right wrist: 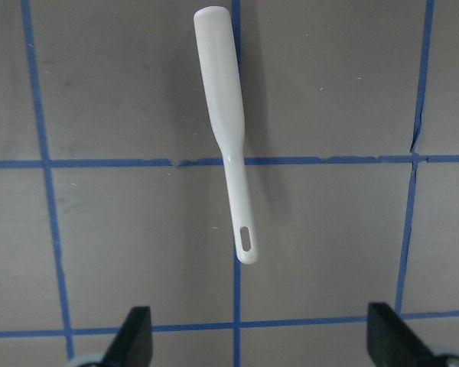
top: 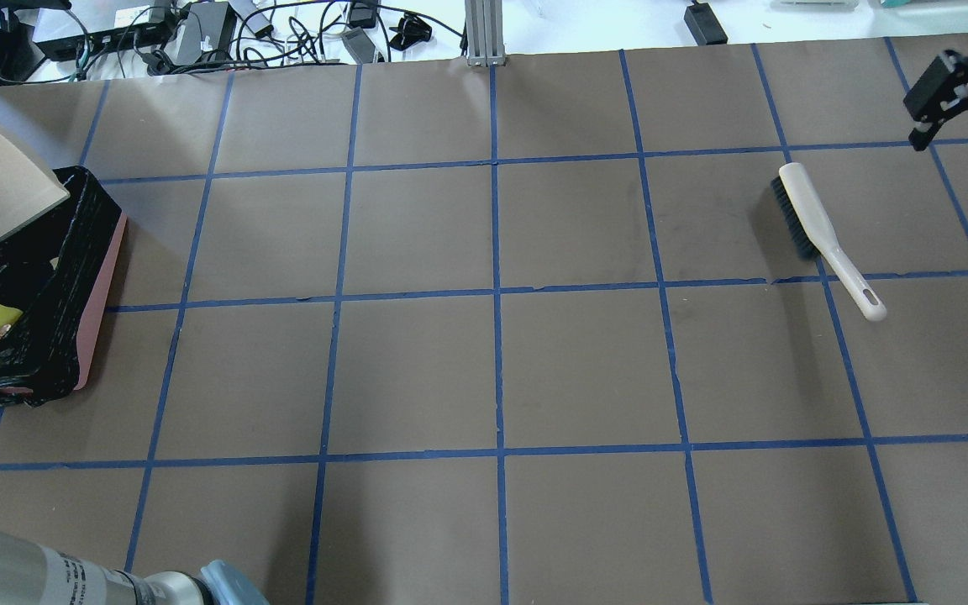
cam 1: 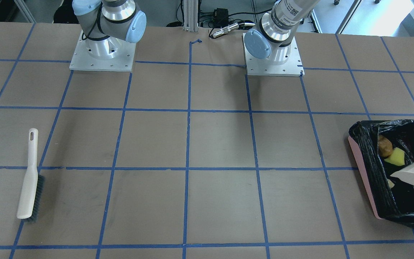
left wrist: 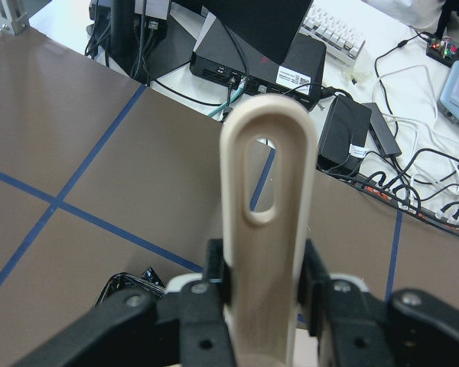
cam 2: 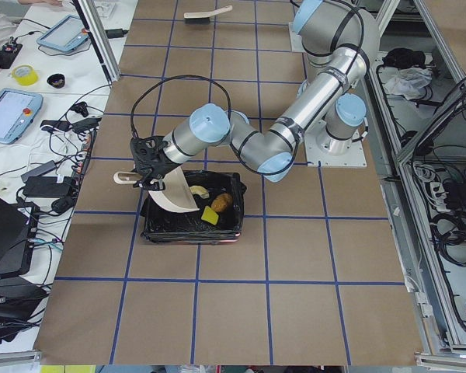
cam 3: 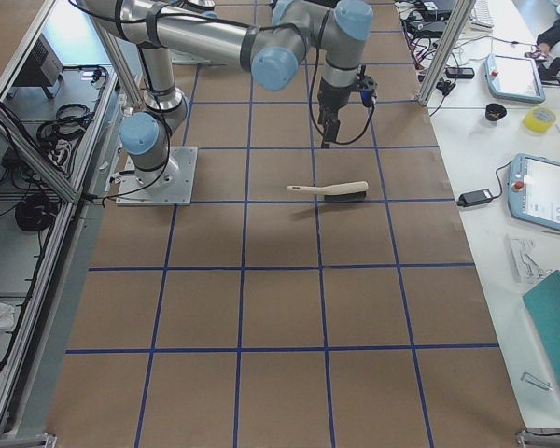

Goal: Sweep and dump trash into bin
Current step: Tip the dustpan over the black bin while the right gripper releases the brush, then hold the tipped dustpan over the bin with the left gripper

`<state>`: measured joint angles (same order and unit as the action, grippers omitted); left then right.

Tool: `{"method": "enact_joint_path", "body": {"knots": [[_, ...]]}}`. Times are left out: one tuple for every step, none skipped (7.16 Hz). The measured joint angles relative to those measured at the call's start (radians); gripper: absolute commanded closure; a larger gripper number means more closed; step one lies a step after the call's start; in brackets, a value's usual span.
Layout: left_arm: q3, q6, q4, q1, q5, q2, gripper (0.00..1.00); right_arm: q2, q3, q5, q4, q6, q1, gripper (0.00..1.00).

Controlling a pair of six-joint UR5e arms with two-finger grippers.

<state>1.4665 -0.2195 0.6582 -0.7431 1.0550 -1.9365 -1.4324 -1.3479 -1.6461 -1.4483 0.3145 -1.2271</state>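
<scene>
Dustpan handle (left wrist: 269, 116) fills my left wrist's view, pinched between the fingers of my left tool (left wrist: 265, 283), the beige scoop tipped steeply over the bin (top: 102, 294) just beneath. Inside its black liner (cam 1: 367, 158) lie a golden-brown lump (cam 1: 385, 145), a yellow wedge (cam 1: 395, 157) and a tan pastry piece (cam 2: 199, 191); the dumping looks done. My right tool (right wrist: 264, 344) hangs wide and empty above the brush (right wrist: 229, 138), which lies flat on the counter (top: 492, 370) below it. The risk, as I judge it: the scoop's lip sits close to the crinkly liner, and a low withdrawal could snag the bag and drag or tip the bin.
</scene>
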Motion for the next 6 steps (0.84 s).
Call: {"method": "enact_joint_path", "body": {"knots": [[0.006, -0.060, -0.009, 0.009, -0.057, 0.010, 1.00, -0.006, 0.064, 0.026, 0.052, -0.132, -0.074, 0.00], [0.017, -0.108, -0.020, 0.029, -0.155, 0.015, 1.00, -0.014, 0.094, 0.034, 0.063, -0.256, -0.188, 0.00], [0.038, -0.158, -0.049, 0.051, -0.262, 0.017, 1.00, -0.023, 0.104, 0.037, 0.061, -0.332, -0.308, 0.00], [0.066, -0.202, -0.103, 0.069, -0.359, 0.017, 1.00, -0.026, 0.097, 0.038, 0.055, -0.393, -0.412, 0.00], [0.094, -0.222, -0.157, 0.085, -0.434, 0.017, 1.00, -0.028, 0.077, 0.034, 0.047, -0.446, -0.485, 0.00], [0.117, -0.230, -0.205, 0.098, -0.487, 0.016, 1.00, -0.031, 0.044, 0.035, 0.018, -0.473, -0.520, 0.04]]}}
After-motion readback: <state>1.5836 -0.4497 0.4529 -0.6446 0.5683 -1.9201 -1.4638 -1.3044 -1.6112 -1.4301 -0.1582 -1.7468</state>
